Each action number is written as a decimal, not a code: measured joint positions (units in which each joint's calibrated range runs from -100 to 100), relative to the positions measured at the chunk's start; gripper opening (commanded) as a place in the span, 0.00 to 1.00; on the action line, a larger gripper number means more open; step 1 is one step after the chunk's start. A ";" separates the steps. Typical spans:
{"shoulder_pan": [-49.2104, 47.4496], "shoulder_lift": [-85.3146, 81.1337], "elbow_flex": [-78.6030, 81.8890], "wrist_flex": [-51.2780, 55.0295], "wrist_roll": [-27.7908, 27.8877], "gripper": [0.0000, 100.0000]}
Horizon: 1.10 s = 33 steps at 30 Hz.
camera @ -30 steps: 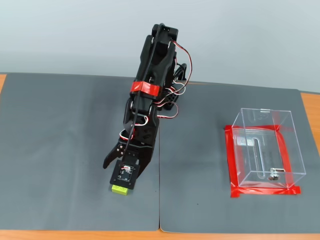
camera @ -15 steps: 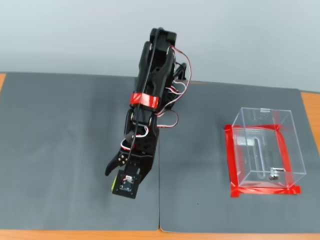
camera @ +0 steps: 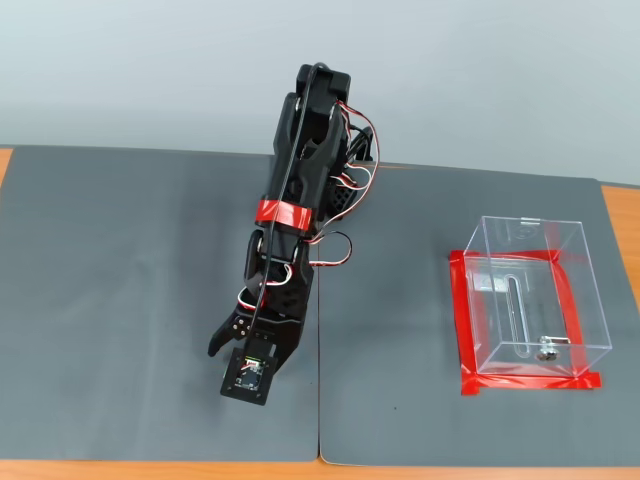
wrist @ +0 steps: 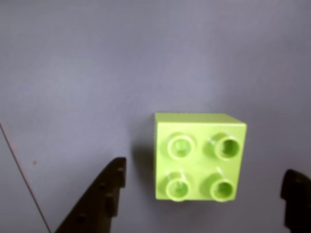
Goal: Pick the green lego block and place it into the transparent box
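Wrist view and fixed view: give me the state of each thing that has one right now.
green lego block: on the mat, studs up, not gripped, between the open fingers.
gripper: open, fingers either side of the block, apart from it.
transparent box: upright, open-topped, no block inside, inside its red tape outline.

In the fixed view the black arm (camera: 300, 190) reaches forward and down from its base, wrist bent toward the bench. The pincer (wrist: 204, 194) hangs with its two fingers spread wide apart, gripping nothing.
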 measured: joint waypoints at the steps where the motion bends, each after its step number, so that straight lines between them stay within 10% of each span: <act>1: 0.00 0.42 -0.09 0.00 0.00 0.36; 19: 1.03 1.53 -0.36 -1.13 0.00 0.34; 33: 0.96 1.53 -0.36 -1.13 0.00 0.09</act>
